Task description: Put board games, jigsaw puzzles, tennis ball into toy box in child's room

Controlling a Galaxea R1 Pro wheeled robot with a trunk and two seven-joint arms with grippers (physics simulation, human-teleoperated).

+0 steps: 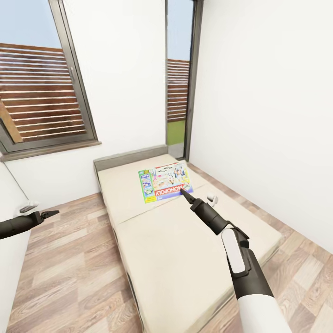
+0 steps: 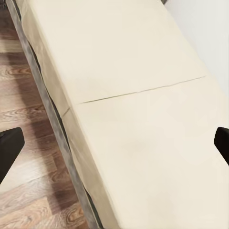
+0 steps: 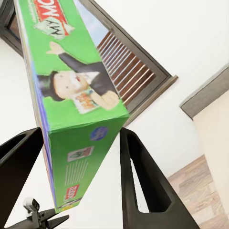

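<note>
Loads of open mattress on the bed (image 1: 185,259) nearer the robot, easy to pass over. The Monopoly box (image 1: 164,183) sits between the right tool (image 1: 185,193) fingers near the headboard (image 1: 129,157). Wall (image 1: 263,115) runs close along the bed's right; left tool (image 1: 48,213) hangs over bare floor (image 1: 69,277).

"MONOPOLY" on board game (image 1: 165,183)

A bedroom in a home.
A low beige-mattressed bed with grey headboard (image 1: 185,249) stands on wood-plank flooring (image 1: 69,268) between plain white walls (image 1: 263,101) and dark-framed windows (image 1: 46,92).
</note>
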